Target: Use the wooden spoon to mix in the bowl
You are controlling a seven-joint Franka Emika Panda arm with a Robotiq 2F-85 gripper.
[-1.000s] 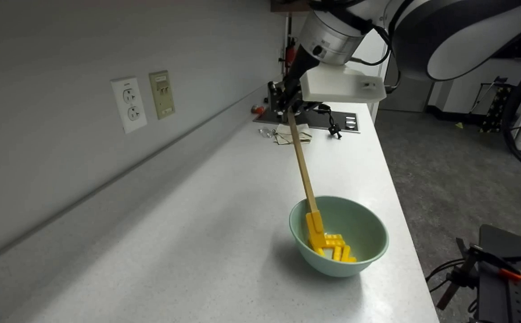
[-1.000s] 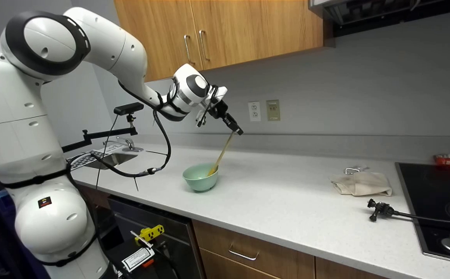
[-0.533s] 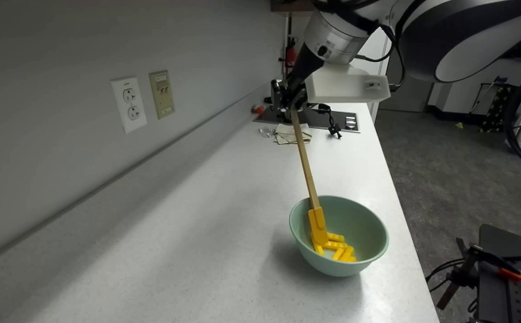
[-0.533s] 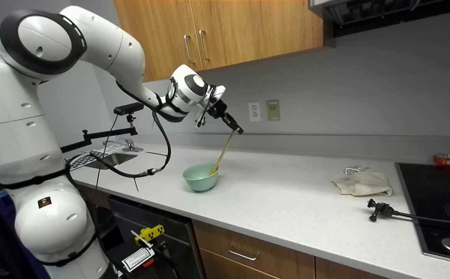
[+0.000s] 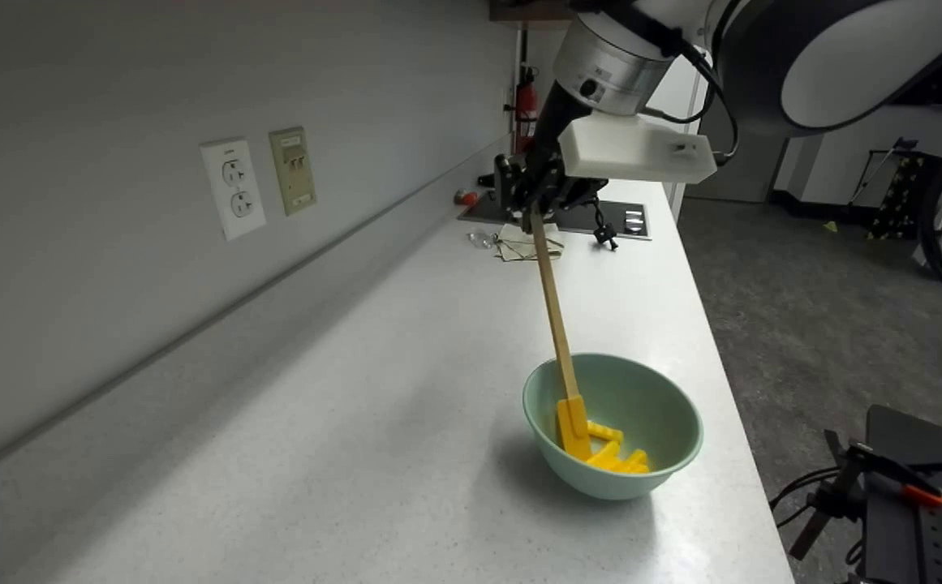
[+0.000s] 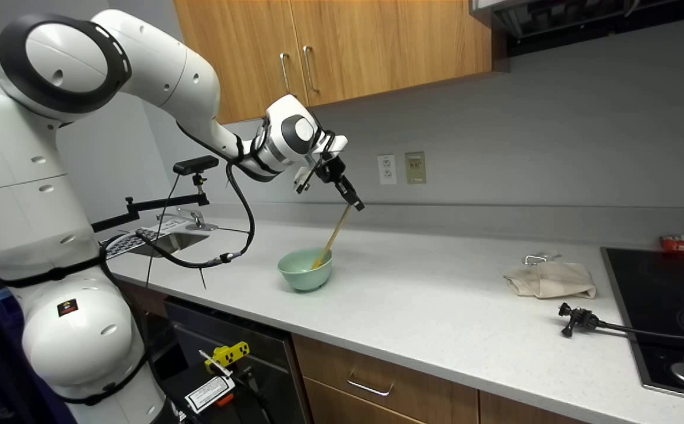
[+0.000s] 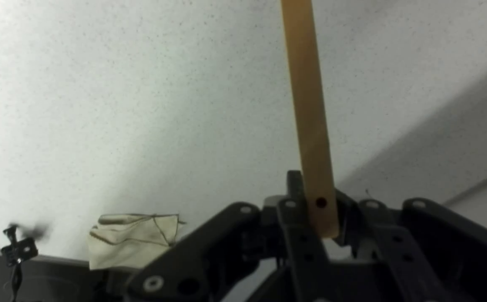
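The wooden spoon point(image 5: 555, 316) has a long tan handle and a yellow head. My gripper point(image 5: 534, 215) is shut on the handle's top end, well above the counter. The spoon slants down into the mint-green bowl point(image 5: 617, 487), its head low inside against the bowl's near-left side. Several yellow pieces point(image 5: 618, 461) lie beside the head at the bottom. An exterior view also shows the spoon point(image 6: 334, 232), the bowl point(image 6: 303, 278) and the gripper point(image 6: 356, 205). In the wrist view, the handle point(image 7: 308, 96) sits between the fingers point(image 7: 318, 201); the bowl and the spoon's head are out of view.
The white counter point(image 5: 341, 454) runs along a grey wall with outlets point(image 5: 233, 189). A folded cloth point(image 6: 551, 279), a black clamp mount point(image 6: 580, 318) and a dark cooktop point(image 6: 671, 312) are farther along it. A wooden cabinet point(image 6: 377, 47) hangs above. A sink point(image 6: 171, 242) lies beside the arm.
My gripper swung slightly with the spoon still held. The spoon's head rose a little, then went lower in the bowl. The yellow pieces shifted. The bowl stayed in place.
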